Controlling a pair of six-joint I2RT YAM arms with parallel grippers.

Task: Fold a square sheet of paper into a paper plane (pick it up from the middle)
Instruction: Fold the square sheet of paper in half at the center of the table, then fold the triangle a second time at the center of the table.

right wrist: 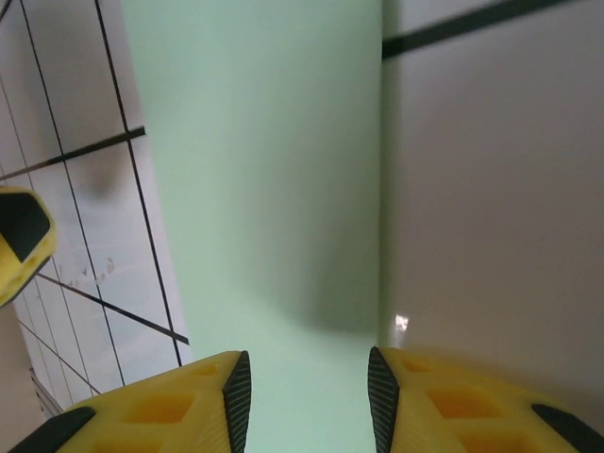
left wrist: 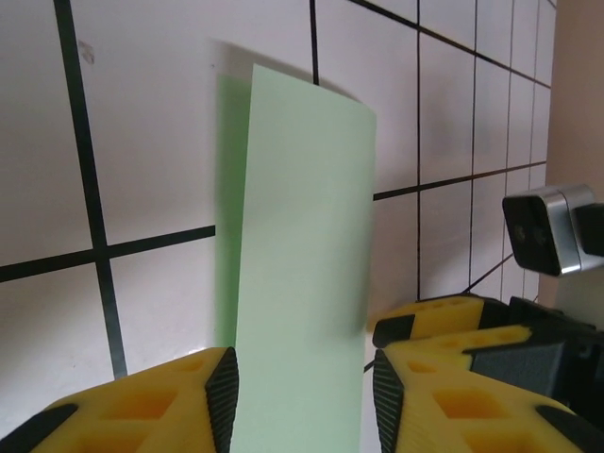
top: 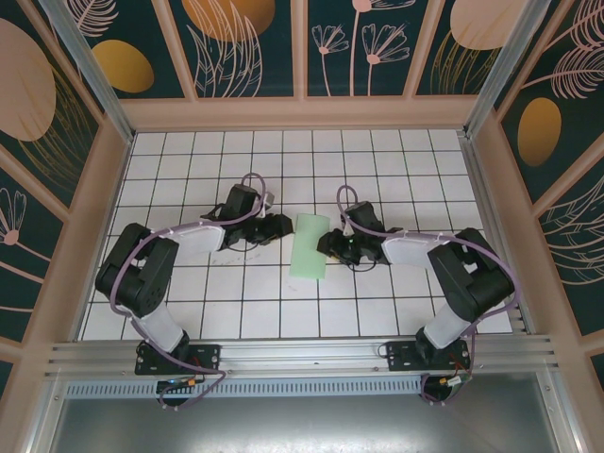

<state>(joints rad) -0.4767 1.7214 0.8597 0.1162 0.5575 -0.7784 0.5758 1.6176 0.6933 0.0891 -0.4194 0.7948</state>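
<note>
The square sheet of paper (top: 310, 247) lies on the white grid table as a pale mint-green strip, folded to about one tile wide and two long. My left gripper (top: 283, 226) sits at its left edge and my right gripper (top: 328, 247) at its right edge. In the left wrist view the strip (left wrist: 302, 236) runs away between the open left gripper (left wrist: 305, 396) pads, a thin shadow along its left side. In the right wrist view the paper (right wrist: 264, 170) lies under the open right gripper (right wrist: 309, 396). Neither grips it. The paper plane is out of view.
The grid table (top: 236, 311) is boxed in by wooden walls on three sides and a metal rail (top: 302, 357) at the near edge. Both arms bend inward and their heads almost meet at the paper. The right arm's yellow finger (left wrist: 444, 326) shows beside the strip.
</note>
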